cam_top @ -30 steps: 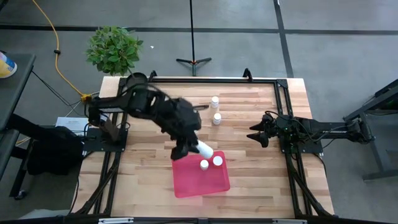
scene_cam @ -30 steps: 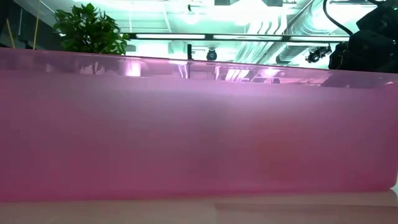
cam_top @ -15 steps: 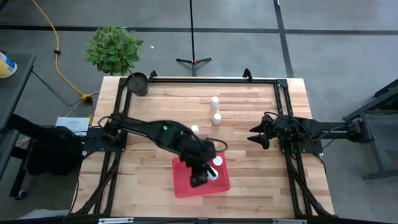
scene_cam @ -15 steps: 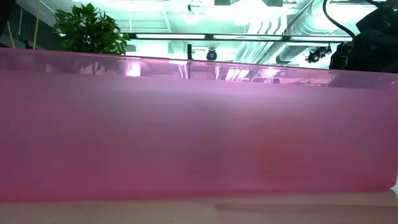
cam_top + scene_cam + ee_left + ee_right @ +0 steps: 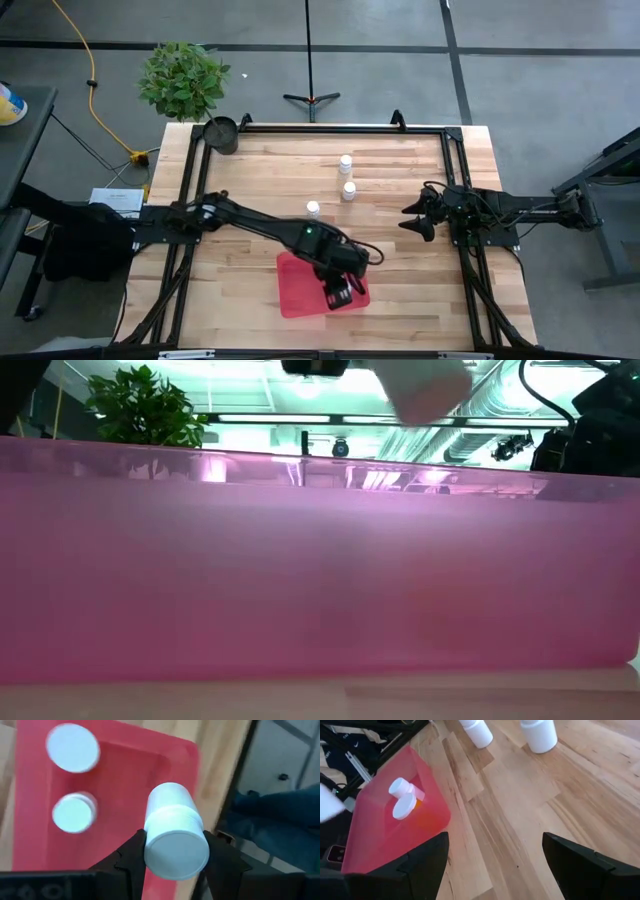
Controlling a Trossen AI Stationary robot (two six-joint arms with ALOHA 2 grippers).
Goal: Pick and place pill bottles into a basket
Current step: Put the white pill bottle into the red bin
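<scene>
My left gripper is over the near right part of the red tray, shut on a white pill bottle. The bottle also shows at the top of the low view, above the tray's wall. Two white-capped bottles stand on their bases in the tray; the arm hides them in the high view. Three more bottles stand on the table beyond the tray. My right gripper is open and empty at the table's right. My left gripper pinches the bottle between its two fingers, on opposite sides at the cap end. The fingers come from above, and the cap faces back toward the wrist. The bottle is lifted clear above the tray floor, tilted in the low view.
A dark round plant pot stands at the table's far left corner. A black frame rail runs around the table. Bare wood lies between the tray and my right gripper. The plant's leaves reach beyond the far edge.
My left gripper has carried the bottle from the tray's far edge toward the table's near edge and a little right, and it now stands over the tray's near right part. The arm now covers the two bottles in the tray and has uncovered a third bottle on the table.
</scene>
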